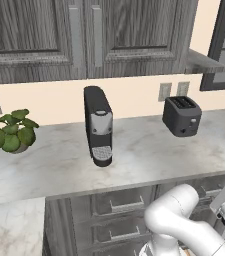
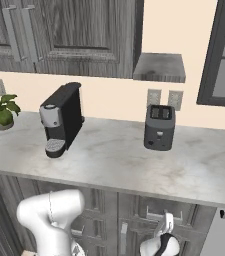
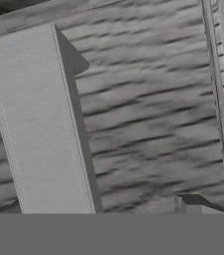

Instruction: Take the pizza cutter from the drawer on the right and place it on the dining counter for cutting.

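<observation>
Item: drawer (image 3: 148, 114), dark grey wood-grain front, lying directly ahead of the gripper (image 2: 165, 235) and close to it, its silver bar handle (image 3: 39, 124) running slantwise to the left of the finger line. Gripper: standing wide open, holding nothing, working low beneath the long marble worktop (image 1: 149, 155). Also sitting on the worktop: coffee machine (image 1: 99, 125), toaster (image 1: 182, 116), potted plant (image 1: 12, 131).

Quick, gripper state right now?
Gripper: open, holding nothing, close up to the drawer's silver bar handle.
</observation>
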You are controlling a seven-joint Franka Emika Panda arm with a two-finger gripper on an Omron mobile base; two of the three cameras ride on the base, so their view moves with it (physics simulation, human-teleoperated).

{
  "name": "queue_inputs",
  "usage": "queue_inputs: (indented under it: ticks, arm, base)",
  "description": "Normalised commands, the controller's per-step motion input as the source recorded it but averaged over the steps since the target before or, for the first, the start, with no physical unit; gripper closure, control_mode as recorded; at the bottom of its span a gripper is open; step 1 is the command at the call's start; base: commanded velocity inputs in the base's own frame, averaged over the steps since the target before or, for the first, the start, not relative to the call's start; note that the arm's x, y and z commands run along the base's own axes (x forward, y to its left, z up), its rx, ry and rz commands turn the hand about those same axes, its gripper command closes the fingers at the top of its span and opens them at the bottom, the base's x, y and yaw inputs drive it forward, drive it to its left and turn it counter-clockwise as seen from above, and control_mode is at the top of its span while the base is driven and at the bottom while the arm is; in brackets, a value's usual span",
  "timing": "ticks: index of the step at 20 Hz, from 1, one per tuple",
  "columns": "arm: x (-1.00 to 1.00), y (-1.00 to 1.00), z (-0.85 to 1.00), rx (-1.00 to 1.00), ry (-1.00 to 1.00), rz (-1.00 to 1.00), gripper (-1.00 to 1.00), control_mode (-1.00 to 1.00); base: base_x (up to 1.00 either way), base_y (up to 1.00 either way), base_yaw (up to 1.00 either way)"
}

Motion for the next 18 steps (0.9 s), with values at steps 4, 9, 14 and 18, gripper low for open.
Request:
queue_inputs:
  ticks: [4, 9, 14, 18]
  arm:
    - [0.0, 0.0, 0.0, 0.0, 0.0, 0.0, -1.0, -1.0]
    - [0.01, 0.0, 0.0, 0.0, 0.0, 0.0, 1.0, -1.0]
    - [0.0, 0.0, 0.0, 0.0, 0.0, 0.0, 1.0, -1.0]
    - [0.0, 0.0, 0.0, 0.0, 0.0, 0.0, 1.0, -1.0]
  base:
    - [0.0, 0.0, 0.0]
    - [0.0, 0.0, 0.0]
    - [0.0, 0.0, 0.0]
    - [0.0, 0.0, 0.0]
